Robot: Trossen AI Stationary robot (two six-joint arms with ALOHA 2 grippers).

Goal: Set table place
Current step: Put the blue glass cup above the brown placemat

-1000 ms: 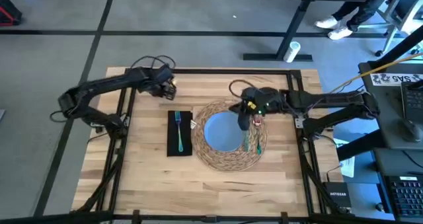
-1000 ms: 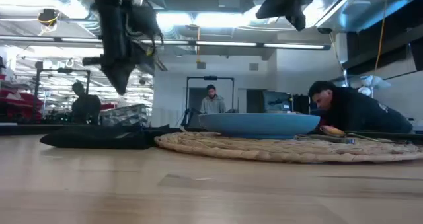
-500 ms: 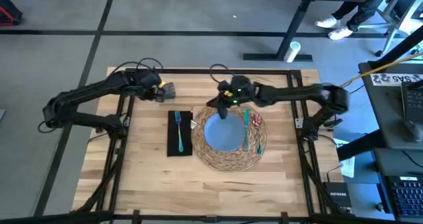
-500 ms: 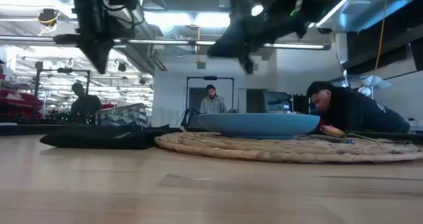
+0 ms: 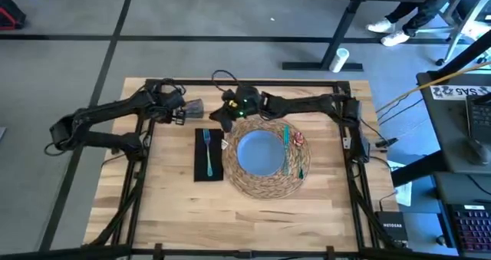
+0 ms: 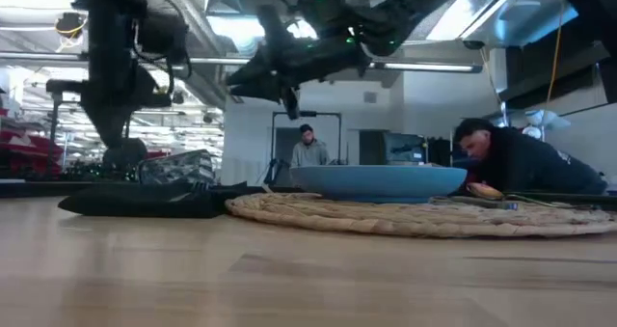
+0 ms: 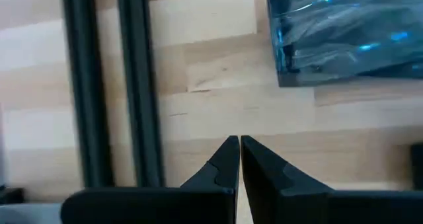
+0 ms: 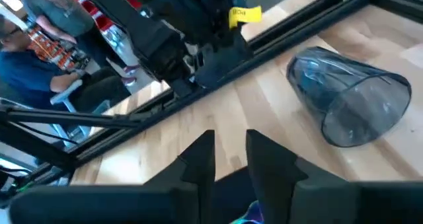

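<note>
A round woven placemat (image 5: 265,159) lies on the table (image 5: 169,206) and carries a blue plate (image 5: 259,153). Green and red-handled cutlery (image 5: 291,151) lie on the mat right of the plate. A teal fork (image 5: 207,153) rests on a black napkin (image 5: 209,168) left of the mat. A small grey glass (image 5: 192,106) (image 8: 350,105) (image 7: 344,42) lies on its side on the wood, near the far edge. My left gripper (image 5: 178,113) (image 7: 239,145) is shut just left of the glass. My right gripper (image 5: 219,116) (image 8: 230,145) hovers open just right of it.
The table's black frame bars (image 5: 146,137) (image 5: 349,160) run along both sides and the far edge. Bare wood spreads toward the near edge. People sit in the room behind the table (image 6: 511,158).
My right gripper has swung from above the cutlery on the mat's right side, across the mat's far rim, toward the table's left, and now hangs near the glass. My left gripper has drawn back toward the left edge and come lower. The glass has stayed lying where it was.
</note>
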